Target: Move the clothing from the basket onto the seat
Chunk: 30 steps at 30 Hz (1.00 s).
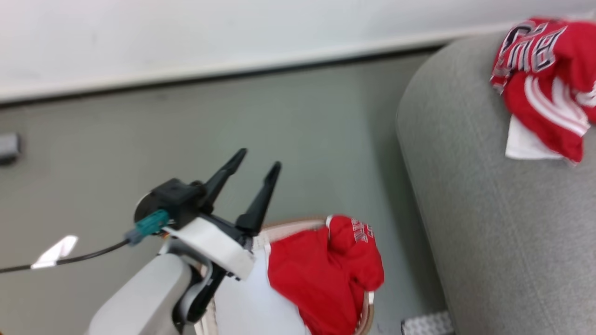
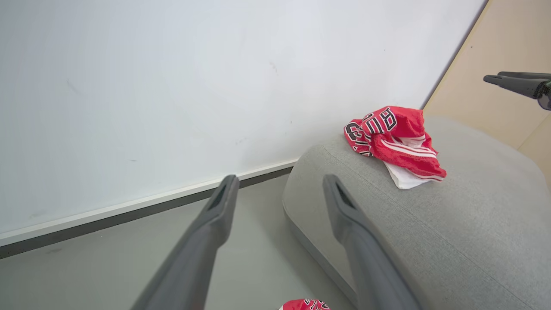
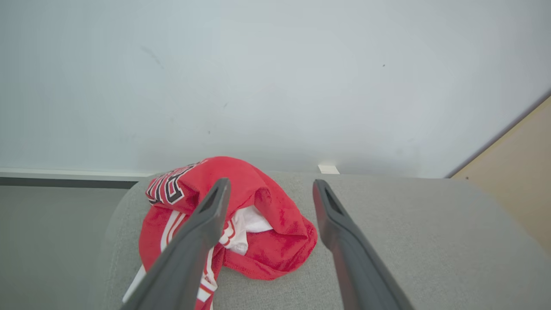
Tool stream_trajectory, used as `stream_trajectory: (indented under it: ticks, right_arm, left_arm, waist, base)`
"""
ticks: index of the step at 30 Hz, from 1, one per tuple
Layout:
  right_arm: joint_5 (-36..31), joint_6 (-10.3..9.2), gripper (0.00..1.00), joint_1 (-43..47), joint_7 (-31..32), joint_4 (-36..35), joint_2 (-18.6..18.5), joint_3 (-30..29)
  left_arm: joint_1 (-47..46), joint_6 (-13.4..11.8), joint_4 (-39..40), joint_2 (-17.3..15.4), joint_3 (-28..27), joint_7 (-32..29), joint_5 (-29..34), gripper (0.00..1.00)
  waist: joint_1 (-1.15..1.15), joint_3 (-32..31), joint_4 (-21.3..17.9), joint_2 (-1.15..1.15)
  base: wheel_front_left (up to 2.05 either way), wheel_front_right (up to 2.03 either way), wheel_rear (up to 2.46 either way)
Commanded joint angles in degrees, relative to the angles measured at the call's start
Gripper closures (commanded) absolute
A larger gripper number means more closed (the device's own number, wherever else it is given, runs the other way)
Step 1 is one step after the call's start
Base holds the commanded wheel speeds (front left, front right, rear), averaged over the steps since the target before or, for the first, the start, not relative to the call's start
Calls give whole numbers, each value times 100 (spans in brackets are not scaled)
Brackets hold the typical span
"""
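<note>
The left gripper [image 1: 259,160] and right gripper [image 3: 271,184] are being held spread, empty; a red garment [image 3: 280,245] is being borne by the seat [image 3: 430,241].

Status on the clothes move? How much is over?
Done: one garment lies on the seat. In hand: nothing. The right gripper is open, pointing at that garment, and the left gripper is open near the basket. Left: the other garment sits in the basket.
</note>
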<state>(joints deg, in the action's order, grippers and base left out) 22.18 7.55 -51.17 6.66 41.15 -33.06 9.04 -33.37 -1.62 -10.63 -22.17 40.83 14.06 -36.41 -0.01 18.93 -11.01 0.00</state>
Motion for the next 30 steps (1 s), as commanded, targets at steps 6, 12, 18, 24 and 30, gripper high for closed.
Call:
stream_trajectory:
  ticks: [6, 12, 18, 24, 30]
  right_arm:
    - [512, -13, 0, 656, -267, -921, -82, 242]
    - [469, -13, 0, 1623, -451, -1634, 48, 156]
    - [404, -13, 0, 2549, -548, -2437, 485, -286]
    - [94, -13, 0, 3529, -725, -3043, 1154, -708]
    - [-145, -13, 0, 4423, -1108, -3464, 1930, -837]
  left_arm:
    - [543, -259, 61, -180, -450, 86, -234, 0]
    - [1279, -501, 47, -174, -773, 112, -305, 0]
    - [1918, -791, 230, -244, -1209, 107, -198, 0]
    - [2376, -897, 407, -124, -1681, 109, -70, 0]
    - [2797, -824, 510, 143, -2195, 109, 227, 0]
  waist:
    - [1, -1054, 233, 0]
    - [1, -1821, 473, 0]
    - [1, -2016, 663, 0]
    - [1, -2060, 810, 0]
    - [1, -2071, 852, 0]
  base:
    - [0, 0, 0]
    - [0, 0, 0]
    - [0, 0, 0]
    - [0, 0, 0]
    - [0, 0, 0]
